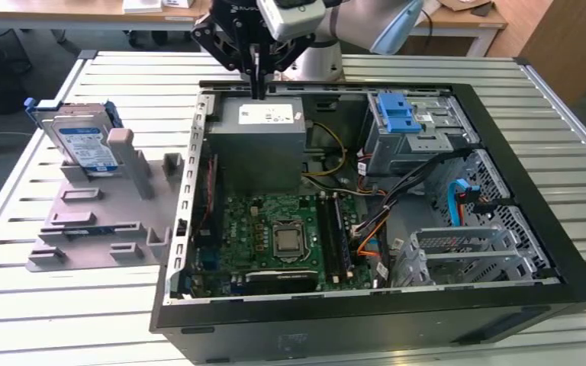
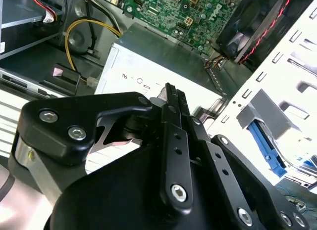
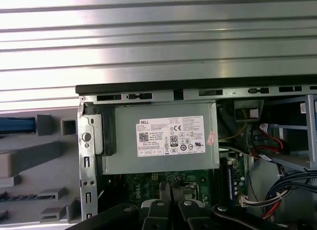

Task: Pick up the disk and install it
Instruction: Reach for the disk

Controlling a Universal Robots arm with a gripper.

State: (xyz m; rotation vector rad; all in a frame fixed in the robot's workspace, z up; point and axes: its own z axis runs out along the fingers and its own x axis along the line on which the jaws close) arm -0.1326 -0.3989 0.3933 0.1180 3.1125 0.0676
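My jaws hang pressed together, empty, over the grey metal power-supply box (image 1: pixel 262 149). The silver blue-framed rectangular disk (image 1: pixel 85 145) stands on edge, well off toward the exterior view's left.

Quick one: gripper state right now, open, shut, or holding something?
The gripper: shut, holding nothing, near the power-supply box; the disk stands apart on the grey stand.
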